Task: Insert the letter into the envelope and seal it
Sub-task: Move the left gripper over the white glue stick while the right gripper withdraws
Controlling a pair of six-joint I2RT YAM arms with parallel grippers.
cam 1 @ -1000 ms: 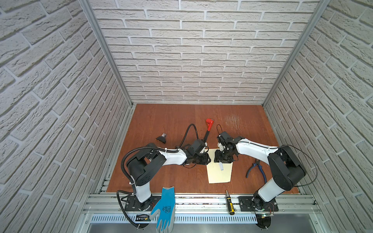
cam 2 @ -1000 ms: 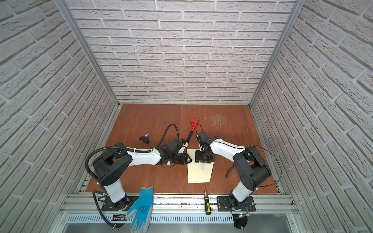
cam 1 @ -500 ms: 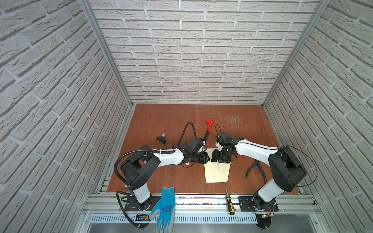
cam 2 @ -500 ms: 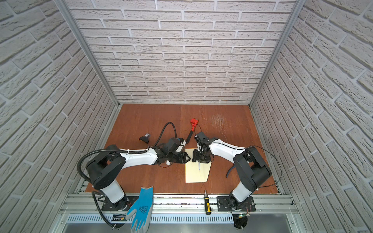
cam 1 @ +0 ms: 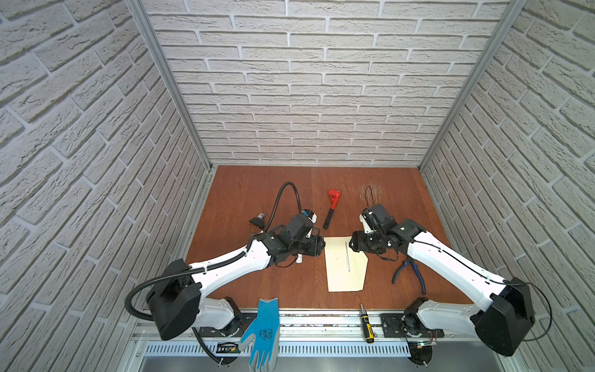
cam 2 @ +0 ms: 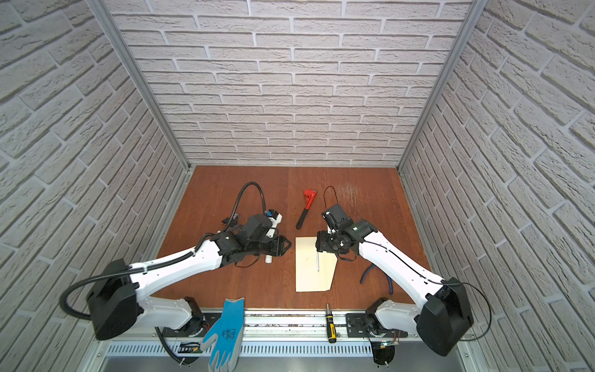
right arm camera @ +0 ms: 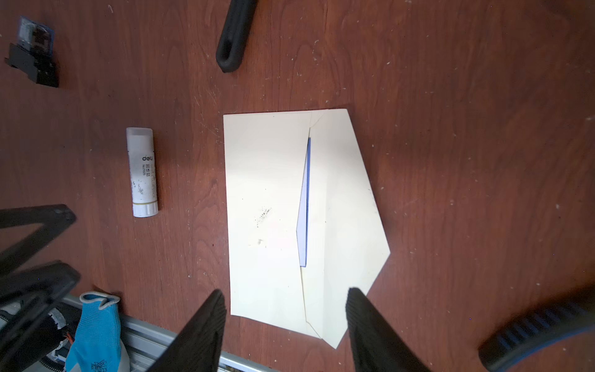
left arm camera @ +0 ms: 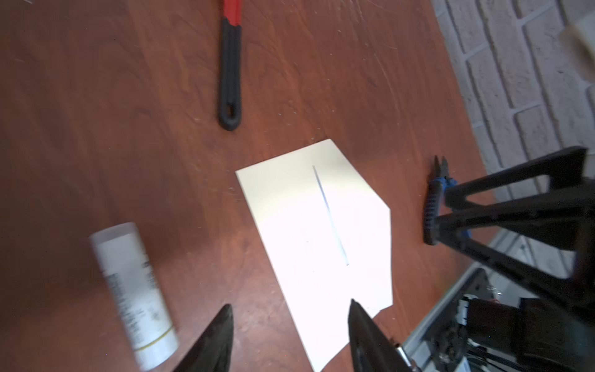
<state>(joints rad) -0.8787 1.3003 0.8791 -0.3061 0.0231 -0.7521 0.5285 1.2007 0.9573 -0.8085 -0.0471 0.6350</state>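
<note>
Now: envelope flat, a gripper at each far corner

In both top views the envelope (cam 1: 342,269) (cam 2: 310,269) lies flat on the table (cam 1: 251,199). The left gripper (cam 1: 322,248) and right gripper (cam 1: 353,245) sit at its far corners.

Left wrist: jaws spread, empty, envelope (left arm camera: 299,225) just ahead.

Right wrist: jaws spread, empty, over the envelope's (right arm camera: 267,193) end. The letter (right arm camera: 303,222) is tucked inside, a blue-edged sliver showing at the mouth.
</note>
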